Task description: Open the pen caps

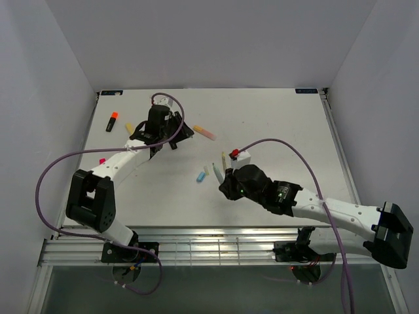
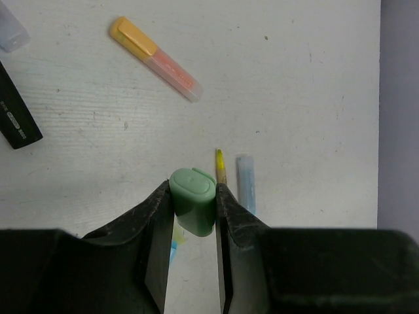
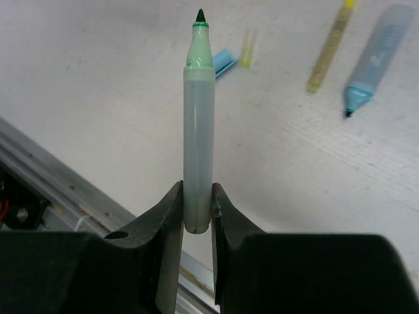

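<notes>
Left wrist view: the left tool [image 2: 193,193] pinches a stubby green plastic cap [image 2: 194,212] over the white surface [image 2: 294,78]. The right tool [image 3: 198,196] clamps the translucent pale-green marker body [image 3: 198,144] by its rear, tip bare. With one half in each tool, this pen looks opened.

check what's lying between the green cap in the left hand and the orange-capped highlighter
Nothing. In the left wrist view, only bare table separates the green cap, pinched in the left hand, from the orange-capped highlighter.
</notes>
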Robot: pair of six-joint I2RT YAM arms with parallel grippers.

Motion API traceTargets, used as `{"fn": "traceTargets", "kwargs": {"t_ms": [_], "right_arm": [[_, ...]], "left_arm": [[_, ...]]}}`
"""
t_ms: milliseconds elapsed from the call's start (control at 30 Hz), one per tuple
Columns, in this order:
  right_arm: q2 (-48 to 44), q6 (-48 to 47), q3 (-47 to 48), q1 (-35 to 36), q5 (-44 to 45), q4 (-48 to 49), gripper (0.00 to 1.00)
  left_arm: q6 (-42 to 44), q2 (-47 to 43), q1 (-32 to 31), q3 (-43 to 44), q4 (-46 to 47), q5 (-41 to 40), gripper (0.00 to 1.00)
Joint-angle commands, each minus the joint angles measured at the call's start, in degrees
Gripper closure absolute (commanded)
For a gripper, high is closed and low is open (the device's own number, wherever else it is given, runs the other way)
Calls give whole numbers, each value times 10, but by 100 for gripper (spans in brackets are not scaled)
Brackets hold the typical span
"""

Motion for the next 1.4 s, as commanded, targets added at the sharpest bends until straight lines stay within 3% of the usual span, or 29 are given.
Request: {"fn": "traceTargets", "kwargs": {"t_ms": [0, 267, 433, 1000, 1167, 1367], "right_arm": [[-18, 3, -8, -76, -13, -11, 92], [17, -28, 5, -241, -61, -11, 92], [67, -32, -10, -300, -110, 28, 92], [176, -36, -35, -348, -209, 138, 92], [194, -39, -28, -351, -221, 144, 92], [204, -38, -35, -352, -228, 157, 92]], "left_arm": [[14, -45, -6, -40, 22, 20, 100], [37, -91, -14, -149, 26, 78, 100], [42, -94, -16, -198, 37, 100, 87], [52, -39, -42, -238, 80, 117, 84], [55, -17, -42, -236, 81, 107, 74], [58, 6, -42, -236, 84, 108, 69]]}}
